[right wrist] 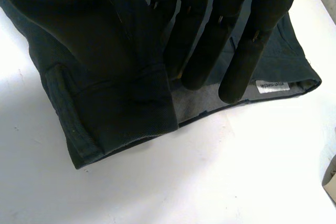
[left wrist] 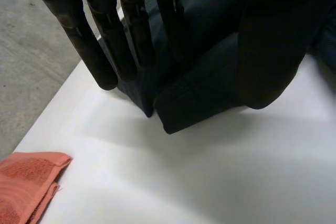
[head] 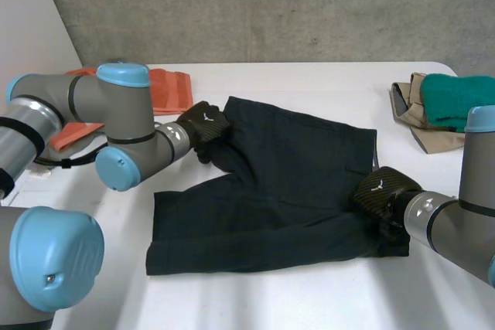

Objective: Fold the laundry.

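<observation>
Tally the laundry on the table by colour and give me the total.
Dark navy: 1, the shorts spread out mid-table.
Orange: 1, the folded cloth.
Green: 1, the green garment.
Tan: 1, the tan garment under the green one.
Total: 4.

Plain dark navy shorts point(head: 286, 183), pale grey lining point(right wrist: 210, 99), white label point(right wrist: 273, 86), all on a white table point(head: 309, 299). Left hand point(head: 205, 125) black, right hand point(head: 383, 191) black. Orange-red cloth point(head: 166, 90), teal cloth point(head: 460, 98), tan garment point(head: 410, 106), mottled grey floor point(head: 271, 5).
</observation>
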`<move>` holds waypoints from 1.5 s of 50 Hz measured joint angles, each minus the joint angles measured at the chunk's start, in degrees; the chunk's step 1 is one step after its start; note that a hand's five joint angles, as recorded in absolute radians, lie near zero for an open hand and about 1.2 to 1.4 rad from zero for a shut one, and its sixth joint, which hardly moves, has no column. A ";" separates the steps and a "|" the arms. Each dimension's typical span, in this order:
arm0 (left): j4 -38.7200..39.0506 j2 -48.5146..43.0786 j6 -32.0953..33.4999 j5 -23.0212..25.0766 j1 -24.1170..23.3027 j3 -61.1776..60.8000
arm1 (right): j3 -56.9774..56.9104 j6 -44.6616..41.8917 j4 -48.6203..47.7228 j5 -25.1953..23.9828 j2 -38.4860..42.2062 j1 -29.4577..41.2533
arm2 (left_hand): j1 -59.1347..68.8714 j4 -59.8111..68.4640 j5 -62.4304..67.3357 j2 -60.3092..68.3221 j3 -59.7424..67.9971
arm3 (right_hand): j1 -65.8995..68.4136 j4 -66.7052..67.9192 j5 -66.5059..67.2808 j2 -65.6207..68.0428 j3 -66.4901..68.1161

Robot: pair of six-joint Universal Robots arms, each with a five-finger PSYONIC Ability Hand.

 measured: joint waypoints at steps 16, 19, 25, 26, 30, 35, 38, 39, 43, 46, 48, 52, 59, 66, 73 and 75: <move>-4.72 -6.35 7.96 -6.43 -3.13 9.94 | 0.25 -0.02 0.22 0.01 -0.33 -0.20 | 23.31 22.70 22.61 22.43 22.00 | 0.00 0.00 0.00 0.00 0.00; -4.29 -7.13 8.99 -8.21 -3.65 10.62 | 0.28 0.04 0.22 -0.03 -0.51 -0.34 | 28.84 31.26 30.47 31.03 30.41 | 0.00 0.00 0.00 0.00 0.00; -2.13 -6.88 12.08 -13.30 -4.26 9.26 | 0.31 0.11 0.23 -0.22 -0.83 -0.75 | 28.84 31.80 30.48 31.39 30.89 | 0.00 0.00 0.00 0.00 0.00; -1.44 -6.15 12.86 -15.09 -4.35 8.18 | 0.32 0.13 0.24 -0.26 -0.92 -0.80 | 28.85 31.81 30.48 31.39 30.89 | 0.00 0.00 0.00 0.00 0.00; 0.20 -2.36 14.86 -20.55 -4.38 3.23 | 0.40 0.16 0.27 -0.32 -1.24 -0.78 | 28.84 31.81 30.48 31.39 30.89 | 0.00 0.00 0.00 0.00 0.00; 1.29 4.75 17.62 -25.50 -4.18 -6.26 | 0.71 0.21 0.24 -0.20 -1.69 -0.24 | 28.84 31.82 30.48 31.39 30.89 | 0.00 0.00 0.00 0.00 0.00; 1.57 7.71 18.79 -26.00 -4.05 -10.66 | 0.93 0.33 0.13 -0.07 -1.89 0.24 | 28.84 31.82 30.48 31.40 30.89 | 0.00 0.00 0.00 0.00 0.00; 1.59 8.10 18.97 -25.95 -4.04 -11.30 | 0.96 0.37 0.10 -0.06 -1.92 0.32 | 28.84 31.82 30.48 31.40 30.89 | 0.00 0.00 0.00 0.00 0.00; 1.41 10.48 19.81 -25.18 -4.11 -15.01 | 1.17 1.21 -0.17 0.25 -2.12 1.22 | -7.34 -1.09 -1.10 -1.23 -1.27 | 0.00 0.00 0.00 0.00 0.00; 1.05 11.99 19.17 -25.55 -4.16 -16.14 | 1.22 2.15 -0.50 0.62 -2.16 1.75 | -24.74 -20.36 -19.85 -20.76 -20.22 | 0.00 0.00 0.00 0.00 0.00; 0.89 12.95 18.34 -25.96 -4.09 -16.56 | 1.22 2.60 -0.68 0.84 -2.16 1.94 | -25.71 -24.18 -23.65 -23.96 -24.00 | 0.00 0.00 0.00 0.00 0.00; 0.44 17.45 13.52 -26.64 -3.25 -19.16 | 1.22 3.57 -1.45 1.49 -2.17 2.20 | -24.24 -23.33 -23.15 -23.19 -23.76 | 0.00 0.00 0.00 0.00 0.00; -1.97 28.09 1.19 -22.66 -1.25 -30.66 | 1.19 4.26 -2.70 2.09 -2.56 2.09 | -18.95 -18.49 -18.27 -18.87 -19.34 | 0.00 0.00 0.00 0.00 0.00; -6.34 38.50 -9.97 -15.54 -0.24 -47.83 | 0.97 5.47 -4.05 2.59 -2.96 1.86 | -16.42 -15.52 -15.18 -15.95 -16.33 | 0.00 0.00 0.00 0.00 0.00; -6.60 43.02 -12.40 -12.32 -0.21 -58.64 | 0.90 6.66 -4.67 3.34 -3.01 2.11 | -16.65 -15.80 -15.54 -16.08 -16.45 | 0.00 0.00 0.00 0.00 0.00; -6.16 43.43 -12.51 -12.02 -0.27 -60.31 | 0.94 6.79 -4.70 3.43 -3.04 2.23 | -16.64 -15.82 -15.54 -16.08 -16.45 | 0.00 0.00 0.00 0.00 0.00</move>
